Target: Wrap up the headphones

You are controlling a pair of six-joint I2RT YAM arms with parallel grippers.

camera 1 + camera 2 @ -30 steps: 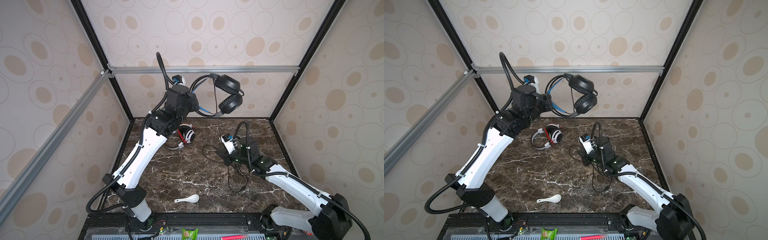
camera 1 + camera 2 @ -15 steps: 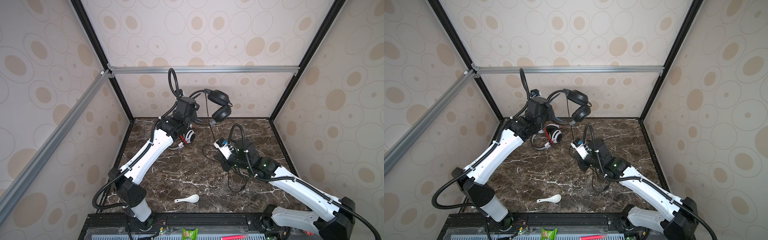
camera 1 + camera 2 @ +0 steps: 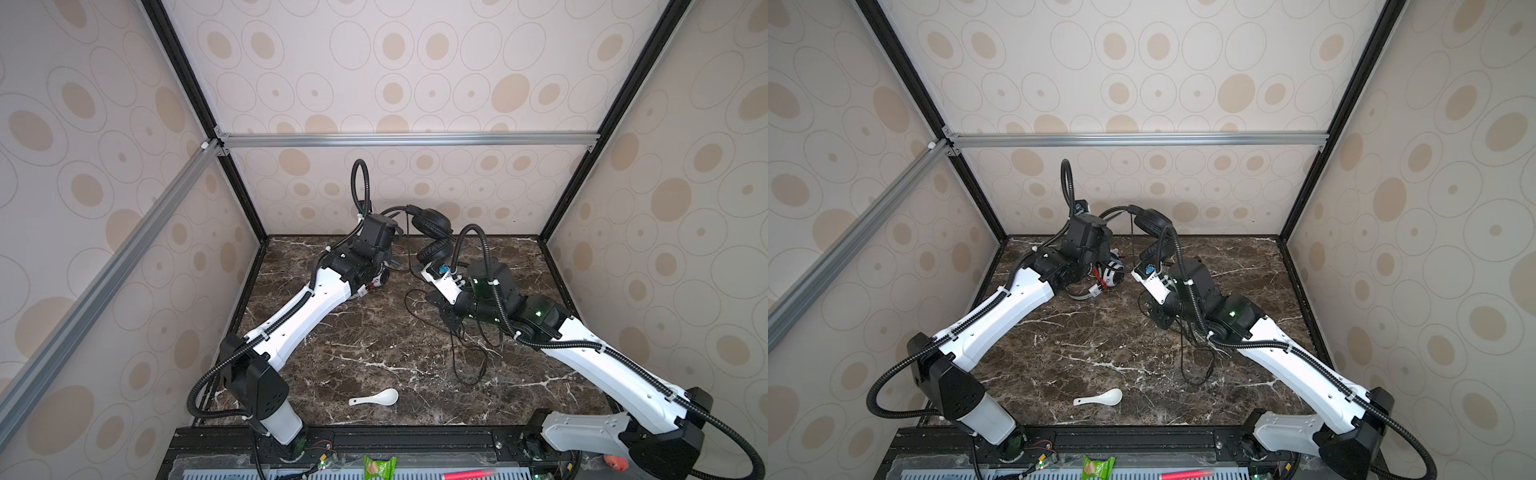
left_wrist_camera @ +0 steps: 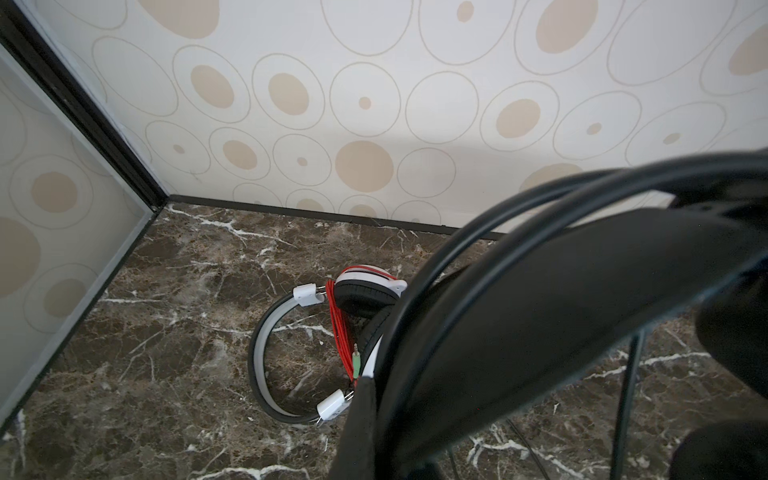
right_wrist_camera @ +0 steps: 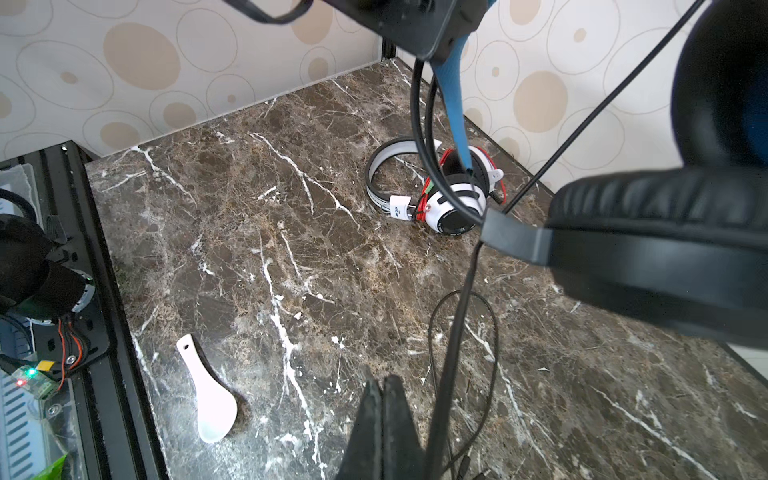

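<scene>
The black headphones [image 3: 432, 226] [image 3: 1152, 222] hang by their headband [image 4: 540, 316] from my left gripper [image 3: 395, 237] [image 4: 376, 415], which is shut on the band just above the back of the table. Their black cord [image 3: 469, 365] [image 5: 461, 299] drops from the cups and loops on the marble. My right gripper [image 3: 449, 319] [image 5: 383, 399] sits low over that cord with its jaws pressed together; the cord runs beside the fingers, not between them. The white headphones [image 3: 1111, 274] [image 4: 365, 295] [image 5: 453, 195], wound with a red cord, lie at the back left, partly hidden under the left arm.
A white ceramic spoon [image 3: 376, 399] [image 5: 208, 403] lies near the front edge. Patterned walls and a black frame close in the marble table [image 3: 353, 345] on three sides. A rail with electronics [image 5: 37, 374] runs along the front.
The left arm has brought the black headphones down from high up to just above the table's back. The right gripper has shifted a little toward the back and stays shut.
</scene>
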